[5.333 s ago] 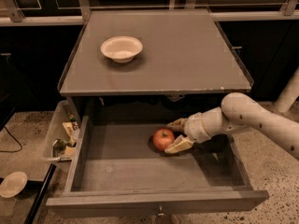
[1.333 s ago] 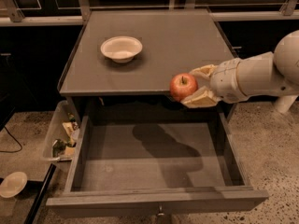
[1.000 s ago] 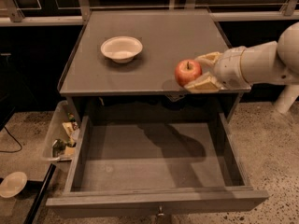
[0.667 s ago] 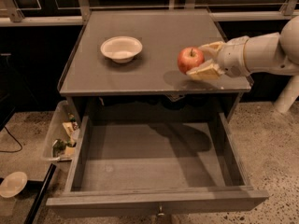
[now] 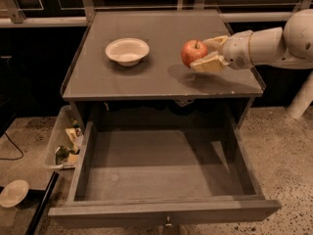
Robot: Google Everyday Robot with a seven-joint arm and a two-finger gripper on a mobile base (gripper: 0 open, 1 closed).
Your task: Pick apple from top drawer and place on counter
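The red apple point(image 5: 193, 52) is held in my gripper point(image 5: 204, 53), whose pale fingers point(image 5: 209, 63) close on it from the right. It hangs a little above the right part of the grey counter point(image 5: 161, 80), casting a shadow there. My white arm reaches in from the right edge. The top drawer point(image 5: 161, 170) below stands pulled fully open, with a bare grey bottom and a small knob on its front panel.
A white bowl point(image 5: 127, 51) sits on the counter left of the apple. A clear bin with clutter point(image 5: 66, 143) stands on the floor left of the drawer, and a small white dish point(image 5: 13, 193) lies at the lower left. Speckled floor lies to the right.
My gripper has lifted the apple out of the drawer and carried it up and back over the counter's right side. The drawer is now without the apple.
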